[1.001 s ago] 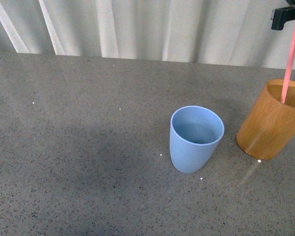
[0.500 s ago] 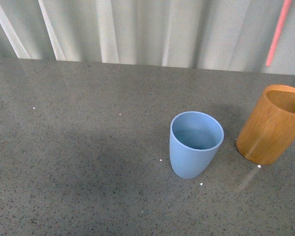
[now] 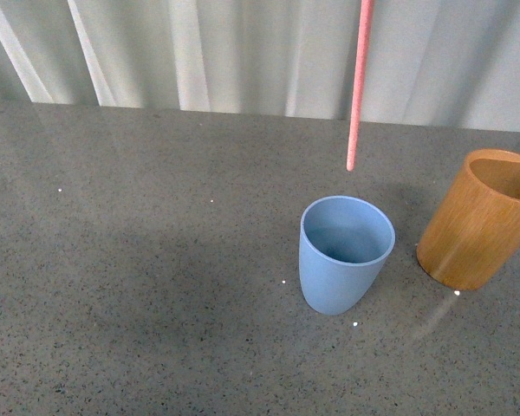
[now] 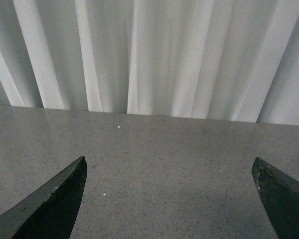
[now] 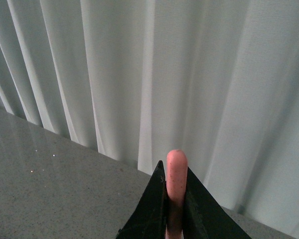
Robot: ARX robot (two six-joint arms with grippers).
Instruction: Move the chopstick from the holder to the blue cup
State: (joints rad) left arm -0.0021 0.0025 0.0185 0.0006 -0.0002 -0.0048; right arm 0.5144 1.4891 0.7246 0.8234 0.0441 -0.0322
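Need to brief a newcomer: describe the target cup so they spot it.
On the grey speckled table, two cups stand right of centre. The blue cup is the left one, below the hanging pink chopstick: tapered and plain, unlike the straight wood-grain holder.

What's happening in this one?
The right gripper is shut on the pink chopstick and holds it roughly upright in the air. Its lower tip hangs over the blue cup, not yet inside. The wooden holder stands to the cup's right with no chopstick in it. The left gripper is open and holds nothing, above the table.
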